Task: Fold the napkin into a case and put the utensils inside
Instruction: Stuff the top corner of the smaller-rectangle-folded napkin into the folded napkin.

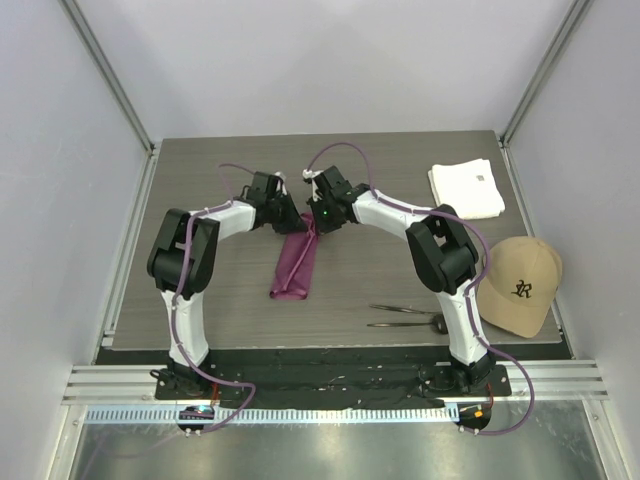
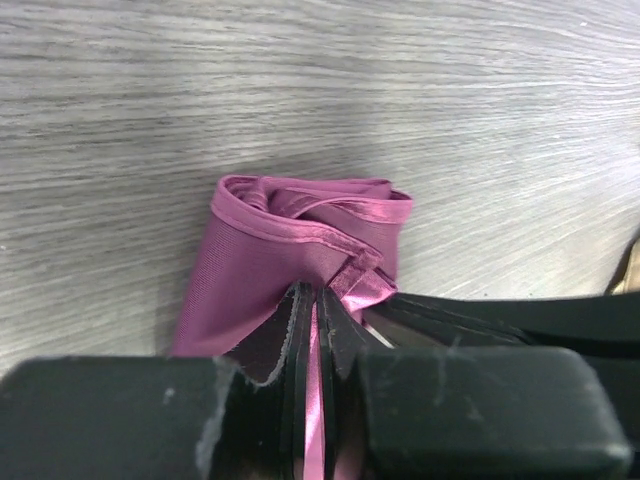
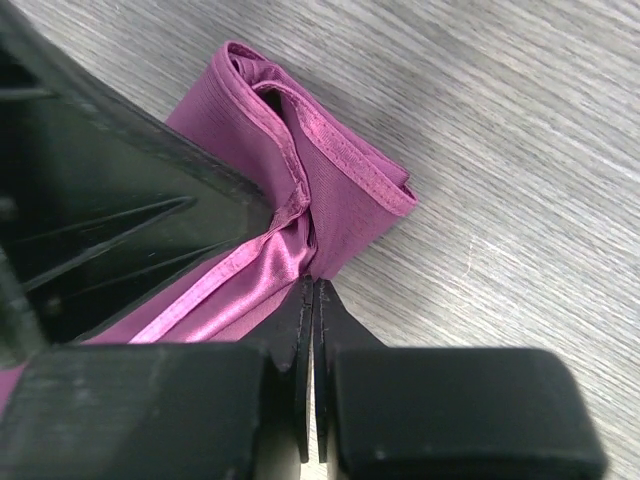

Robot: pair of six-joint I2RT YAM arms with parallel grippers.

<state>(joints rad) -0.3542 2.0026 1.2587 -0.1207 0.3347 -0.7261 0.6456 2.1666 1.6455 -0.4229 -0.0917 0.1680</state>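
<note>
The magenta-purple napkin point(image 1: 294, 268) lies folded into a long narrow strip in the middle of the table. Its far end is lifted where both grippers meet. My left gripper point(image 1: 296, 222) is shut on that end; the left wrist view shows a band of the napkin point(image 2: 255, 265) pinched between its jaws point(image 2: 315, 300). My right gripper point(image 1: 316, 222) is shut on the same end from the other side; in the right wrist view the napkin point(image 3: 345, 190) is nipped at its tips point(image 3: 314, 285). The two dark utensils point(image 1: 404, 315) lie side by side on the table near the right arm's base.
A folded white cloth point(image 1: 467, 188) lies at the back right. A tan cap point(image 1: 520, 285) sits at the table's right edge. The table point(image 1: 200, 180) has walls on three sides.
</note>
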